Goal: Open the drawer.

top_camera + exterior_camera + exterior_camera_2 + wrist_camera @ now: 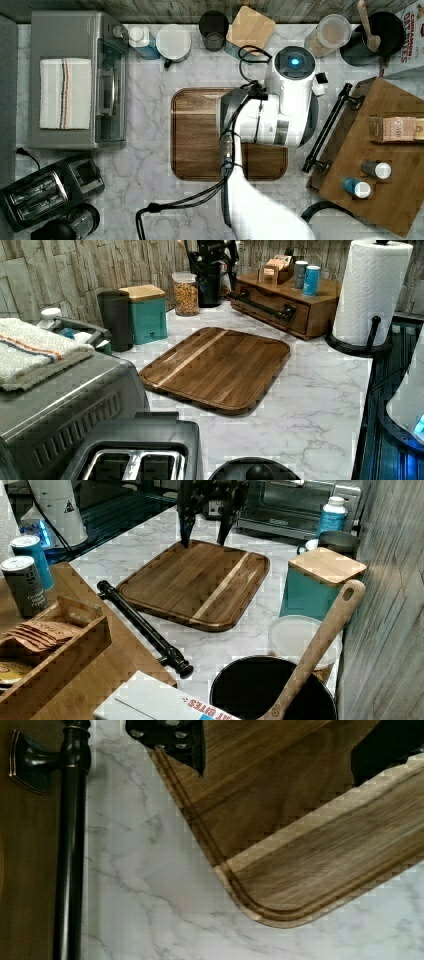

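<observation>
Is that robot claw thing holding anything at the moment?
No, nothing. The gripper hangs open above the cutting board, with empty space between its fingers; the drawer's handle is untouched.

My gripper [204, 539] has matt black fingers [172, 740], hard like plastic. Below them lies the cutting board [300, 835], smooth brown wood with a pale strip and a soft sheen. The counter [150, 910] is polished white marble with grey veins. At the left view's upper right, the drawer [272, 307] is satiny brown wood; its bar handle [70, 850] is dark metal, faintly glossy. At the top view's left, a brushed-metal oven [75, 30] carries a striped cloth towel [65, 92].
</observation>
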Robot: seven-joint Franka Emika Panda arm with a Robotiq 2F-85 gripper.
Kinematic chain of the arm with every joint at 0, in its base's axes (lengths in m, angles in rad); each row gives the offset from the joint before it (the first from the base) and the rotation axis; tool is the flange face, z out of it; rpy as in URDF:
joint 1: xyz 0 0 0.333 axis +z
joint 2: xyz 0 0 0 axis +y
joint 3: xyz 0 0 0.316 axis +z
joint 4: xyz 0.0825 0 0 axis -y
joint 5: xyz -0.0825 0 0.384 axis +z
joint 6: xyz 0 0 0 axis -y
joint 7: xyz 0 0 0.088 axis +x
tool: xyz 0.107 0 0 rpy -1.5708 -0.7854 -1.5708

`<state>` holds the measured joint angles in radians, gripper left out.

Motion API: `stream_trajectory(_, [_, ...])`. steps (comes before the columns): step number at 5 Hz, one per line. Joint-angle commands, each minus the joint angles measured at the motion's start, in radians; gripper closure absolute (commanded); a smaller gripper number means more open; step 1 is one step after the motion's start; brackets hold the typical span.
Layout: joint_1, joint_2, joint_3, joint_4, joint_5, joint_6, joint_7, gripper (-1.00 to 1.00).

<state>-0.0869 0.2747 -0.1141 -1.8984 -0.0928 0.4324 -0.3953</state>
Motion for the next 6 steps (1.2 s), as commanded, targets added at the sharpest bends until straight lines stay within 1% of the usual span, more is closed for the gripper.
stream_trajectory(1, [-0.103, -0.049, -0.098, 0.004, -0.111, 0.148, -0.117, -1.0])
stream_trajectory(2, [-0.124, -0.026, -0.113, -0.003, -0.106, 0.227, -0.179, -1.0])
stream_trajectory(3, [-0.151, 0.009, -0.092, 0.011, -0.118, 0.244, -0.178, -1.0])
stream_trajectory(4, [-0.163, 0.011, -0.064, -0.006, -0.15, 0.246, -0.134, -1.0])
stream_trajectory(5, [-0.151, 0.019, -0.078, -0.003, -0.117, 0.233, -0.14, -1.0])
stream_trajectory(6, [-0.164, 0.028, -0.081, -0.019, -0.127, 0.282, -0.17, -1.0])
